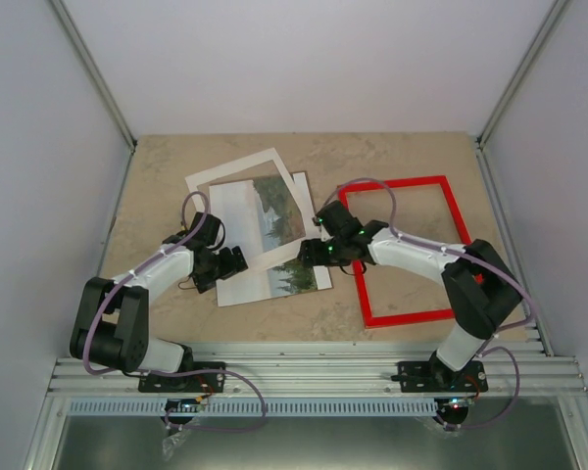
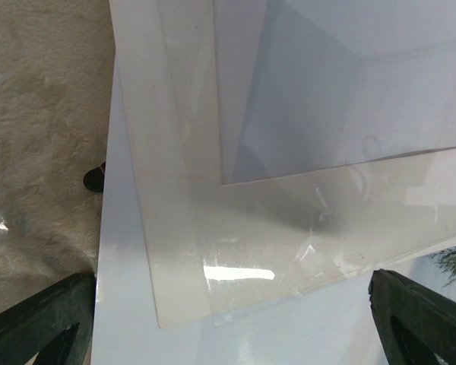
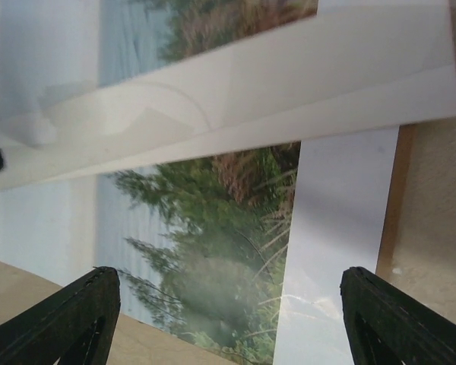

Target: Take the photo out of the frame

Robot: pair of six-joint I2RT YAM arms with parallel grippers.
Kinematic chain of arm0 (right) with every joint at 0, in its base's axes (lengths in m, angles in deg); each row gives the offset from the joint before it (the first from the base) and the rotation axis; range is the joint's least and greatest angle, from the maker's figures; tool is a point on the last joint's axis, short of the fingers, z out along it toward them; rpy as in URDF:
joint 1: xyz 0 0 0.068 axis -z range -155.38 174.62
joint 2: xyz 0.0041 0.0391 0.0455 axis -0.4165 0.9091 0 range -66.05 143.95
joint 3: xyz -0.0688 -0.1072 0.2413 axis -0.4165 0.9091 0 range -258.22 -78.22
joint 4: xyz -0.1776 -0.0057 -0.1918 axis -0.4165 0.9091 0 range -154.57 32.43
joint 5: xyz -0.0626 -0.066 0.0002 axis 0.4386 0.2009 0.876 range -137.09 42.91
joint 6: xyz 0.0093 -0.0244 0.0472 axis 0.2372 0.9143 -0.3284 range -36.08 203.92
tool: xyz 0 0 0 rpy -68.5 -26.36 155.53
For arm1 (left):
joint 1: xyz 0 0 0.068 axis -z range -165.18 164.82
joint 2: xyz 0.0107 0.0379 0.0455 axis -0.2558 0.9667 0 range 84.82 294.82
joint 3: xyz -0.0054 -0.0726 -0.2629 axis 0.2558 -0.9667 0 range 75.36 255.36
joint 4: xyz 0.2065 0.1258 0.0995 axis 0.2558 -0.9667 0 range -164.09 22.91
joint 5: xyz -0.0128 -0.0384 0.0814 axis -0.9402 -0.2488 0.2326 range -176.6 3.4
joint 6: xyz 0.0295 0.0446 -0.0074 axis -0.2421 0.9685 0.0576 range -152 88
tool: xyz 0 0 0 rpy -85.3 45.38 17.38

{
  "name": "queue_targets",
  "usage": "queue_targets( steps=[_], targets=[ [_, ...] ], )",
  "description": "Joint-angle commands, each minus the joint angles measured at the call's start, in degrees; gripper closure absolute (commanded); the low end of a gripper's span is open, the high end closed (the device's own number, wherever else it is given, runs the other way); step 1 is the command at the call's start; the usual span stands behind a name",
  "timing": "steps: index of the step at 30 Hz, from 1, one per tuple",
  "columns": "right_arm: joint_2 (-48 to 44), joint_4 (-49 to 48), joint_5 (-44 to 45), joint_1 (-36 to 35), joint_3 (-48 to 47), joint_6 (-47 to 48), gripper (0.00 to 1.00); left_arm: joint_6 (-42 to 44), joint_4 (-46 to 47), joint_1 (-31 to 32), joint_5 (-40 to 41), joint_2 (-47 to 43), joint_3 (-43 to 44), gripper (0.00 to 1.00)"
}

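Status: photo [image 3: 213, 251] out of frame [image 1: 407, 316], white mat [image 1: 230, 166] overlying it.
Above it, left gripper [image 2: 229, 277] and right gripper [image 3: 229, 270] held apart, likely for peeling white mat off.

Diffuse light is filling the top view; only faint, soft shadows are falling on the table [image 1: 412, 157]. In the left wrist view, a white glare streak is showing on the glossy sheet [image 2: 258, 251]. In the right wrist view, the photo [image 3: 213, 243] is appearing soft.
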Motion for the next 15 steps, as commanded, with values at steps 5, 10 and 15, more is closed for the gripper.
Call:
queue_targets(
  steps=[5, 10, 15],
  targets=[
    [5.68, 11.06, 10.20, -4.79, -3.75, -0.97, 0.19, -0.15, 0.45, 0.57, -1.85, 0.85, -1.00, 0.00],
    [6.89, 12.67, 12.27, -5.64, -5.40, -0.87, 0.17, -0.14, 0.52, 0.57, -1.74, 0.94, -0.96, 0.00],
    [7.59, 12.09, 11.62, -6.08, -5.60, -0.94, 0.17, -0.23, 0.44, 0.52, -1.79, 0.76, -0.94, 0.00]
  ],
)
